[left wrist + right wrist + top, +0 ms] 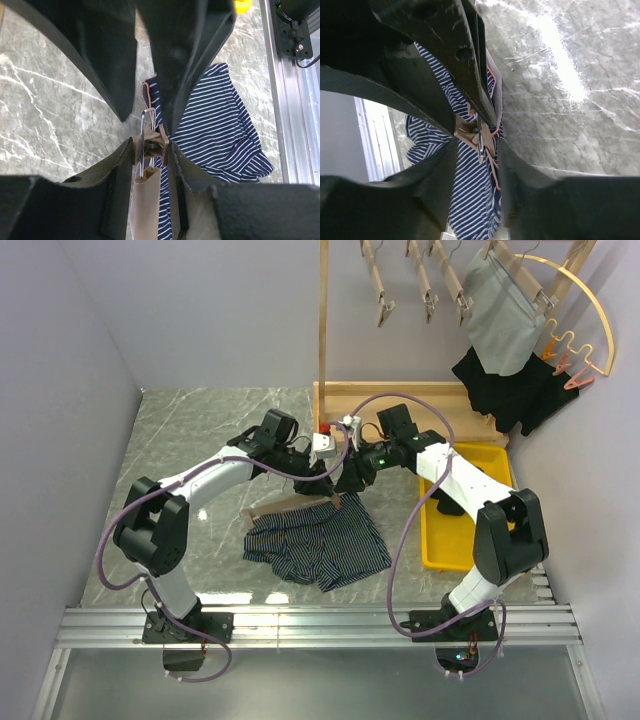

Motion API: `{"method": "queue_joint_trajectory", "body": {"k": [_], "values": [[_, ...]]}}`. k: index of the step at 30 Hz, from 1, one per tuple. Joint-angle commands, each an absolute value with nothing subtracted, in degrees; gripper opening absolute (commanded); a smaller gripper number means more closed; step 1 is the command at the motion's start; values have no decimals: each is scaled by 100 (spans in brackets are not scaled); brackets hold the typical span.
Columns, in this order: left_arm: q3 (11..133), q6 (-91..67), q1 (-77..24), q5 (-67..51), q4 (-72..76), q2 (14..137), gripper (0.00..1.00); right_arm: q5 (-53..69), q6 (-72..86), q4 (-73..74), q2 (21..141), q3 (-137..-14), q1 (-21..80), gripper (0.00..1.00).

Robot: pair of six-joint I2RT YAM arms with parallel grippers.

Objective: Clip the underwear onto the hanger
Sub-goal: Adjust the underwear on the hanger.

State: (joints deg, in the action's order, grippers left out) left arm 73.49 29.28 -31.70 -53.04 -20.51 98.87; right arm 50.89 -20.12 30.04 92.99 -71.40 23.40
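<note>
The navy striped underwear (318, 545) lies on the marble table with its waistband lifted toward both grippers. The tan wooden hanger (285, 505) lies along its upper left edge. My left gripper (325, 480) is shut on the hanger's clip (152, 142), squeezing it from both sides above the hanger bar (145, 200). My right gripper (347, 480) meets it tip to tip and is opening by the bunched waistband (470, 200) beside the clip (467, 131). The striped fabric (215, 130) hangs below, its red trim running up between the right fingers (190, 50).
A yellow tray (432, 540) stands right of the underwear. A wooden rack post (323, 330) rises at the back with empty clip hangers, a grey garment (498, 310) and a black one (515, 390). A metal rail (320, 625) runs along the near edge.
</note>
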Motion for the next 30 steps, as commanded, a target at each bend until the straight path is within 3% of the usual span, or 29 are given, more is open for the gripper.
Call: {"method": "queue_joint_trajectory", "body": {"k": [1, 3, 9, 30], "values": [[7392, 3006, -3182, -5396, -2074, 9905, 20, 5019, -1750, 2918, 8904, -7488, 2189, 48], [7392, 3006, -3182, -5405, -2074, 9914, 20, 5019, -1670, 2970, 8816, -7541, 1944, 52], [7471, 3050, -3173, -5440, -2153, 9923, 20, 5097, -2450, 3664, 8745, -7392, 1372, 53], [7506, 3111, -3173, -5493, -2312, 9923, 20, 5581, -3155, 3067, 9132, -6426, 1854, 58]]}}
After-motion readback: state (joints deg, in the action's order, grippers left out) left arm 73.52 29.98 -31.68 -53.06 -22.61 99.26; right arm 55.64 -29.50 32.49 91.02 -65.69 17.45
